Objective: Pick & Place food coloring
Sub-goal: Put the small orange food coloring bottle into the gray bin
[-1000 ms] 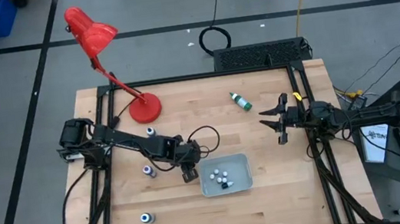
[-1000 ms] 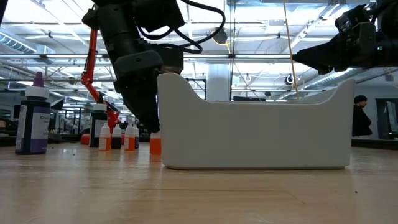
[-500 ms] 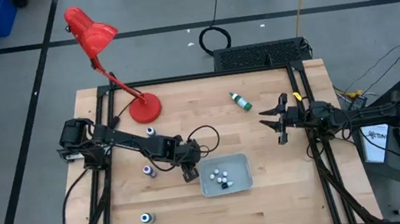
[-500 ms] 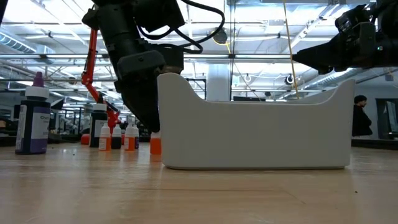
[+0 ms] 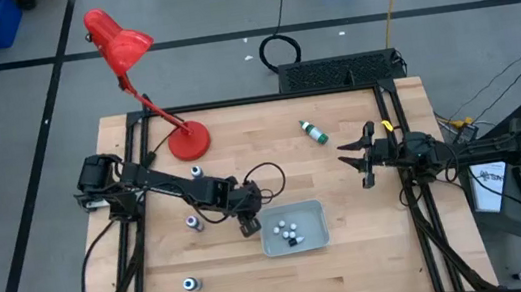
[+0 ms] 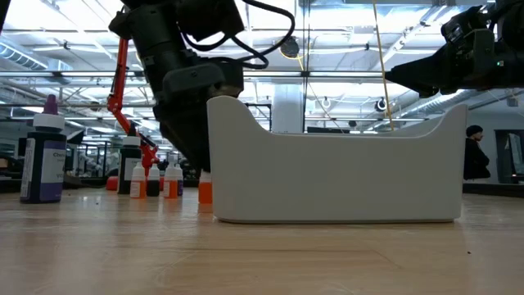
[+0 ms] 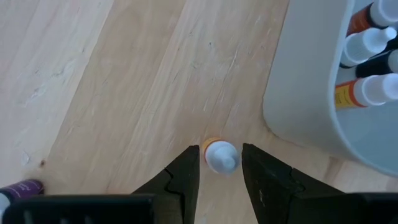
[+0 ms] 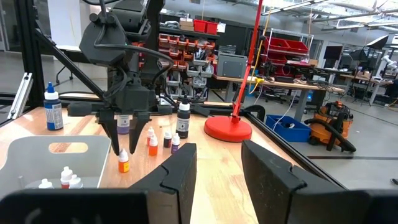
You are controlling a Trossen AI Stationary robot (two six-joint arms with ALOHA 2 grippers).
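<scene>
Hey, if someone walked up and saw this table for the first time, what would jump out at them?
Probably the red desk lamp at the table's far left corner, the brightest thing in sight. Next, the left gripper down at the tabletop, its fingers on either side of a small orange bottle with a white cap, just outside the pale tray that already holds a few bottles. The right gripper waits over the table's right side.

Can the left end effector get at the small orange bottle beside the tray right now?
Probably yes: the left end effector already straddles the orange bottle, fingers either side, the tray standing clear.
</scene>
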